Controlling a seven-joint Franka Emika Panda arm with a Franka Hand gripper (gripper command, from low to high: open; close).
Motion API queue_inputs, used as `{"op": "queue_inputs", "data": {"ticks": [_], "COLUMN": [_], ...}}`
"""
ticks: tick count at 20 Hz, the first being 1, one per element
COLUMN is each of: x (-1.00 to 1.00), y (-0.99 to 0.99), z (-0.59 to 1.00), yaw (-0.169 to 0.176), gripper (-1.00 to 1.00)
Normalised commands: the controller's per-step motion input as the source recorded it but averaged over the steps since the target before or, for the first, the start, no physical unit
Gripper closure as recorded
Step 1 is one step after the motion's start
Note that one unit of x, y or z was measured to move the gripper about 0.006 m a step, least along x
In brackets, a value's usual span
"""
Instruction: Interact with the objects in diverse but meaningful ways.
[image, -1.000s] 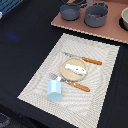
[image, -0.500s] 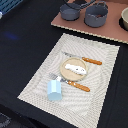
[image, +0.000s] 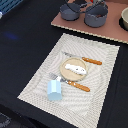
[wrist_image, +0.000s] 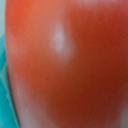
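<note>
Two grey pots (image: 84, 12), one pale blue cup (image: 54, 90) — one plate (image: 74, 69).

A pale striped placemat (image: 100, 95) lies on a black tabletop (image: 25, 30), near a pinkish-brown board (image: 107, 31).

You're looking at staged tabletop test setup, pretend dining scene, not real kitchen. Evidence: dark cloth-covered table (image: 22, 45) with striped placemat (image: 107, 95) laid like place setting. On mat: round wooden plate (image: 67, 73) holding white flat piece (image: 75, 68), orange-handled utensils (image: 92, 61) either side, pale blue cup (image: 54, 90) near plate. Behind mat, pinkish-brown board (image: 107, 31) carries two grey pots (image: 95, 16), toy-like. Room beyond table not visible. Wrist view only red blur, no clue about place.
</note>
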Motion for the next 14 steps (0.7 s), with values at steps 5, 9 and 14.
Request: {"op": "queue_inputs", "data": {"ticks": [5,9,14], "x": [0.47,0.38,0.36], "y": [0.25,0.29,0.30], "z": [0.00,0.02,0.07], "yaw": [-0.040,-0.024,-0.014], "gripper": [1.00,-1.00,-1.00]}}
